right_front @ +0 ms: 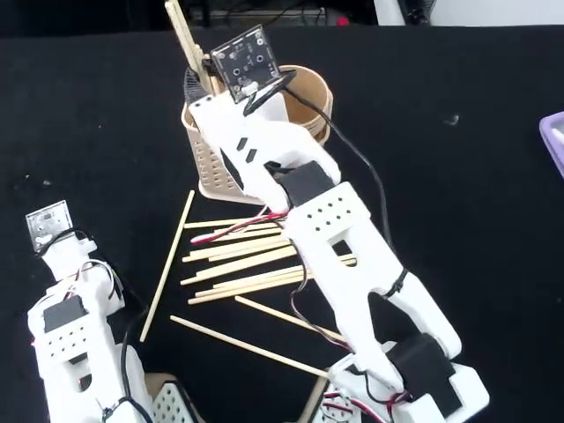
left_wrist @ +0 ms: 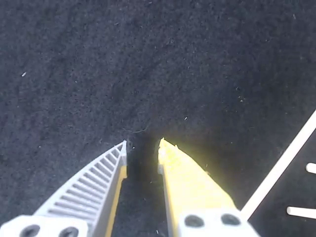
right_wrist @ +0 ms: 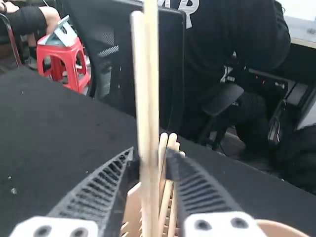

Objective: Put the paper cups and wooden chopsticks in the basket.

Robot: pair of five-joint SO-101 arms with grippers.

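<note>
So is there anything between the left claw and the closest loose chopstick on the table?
No, that stretch is bare: just black tabletop lies between the left gripper and the slanted chopstick, seen in the left wrist view.

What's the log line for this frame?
right gripper: shut on chopsticks, over basket | left gripper: open, above table | loose chopsticks: on table

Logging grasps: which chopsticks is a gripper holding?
The upright pair in the right gripper, above the basket; the loose ones lie flat on the table.
</note>
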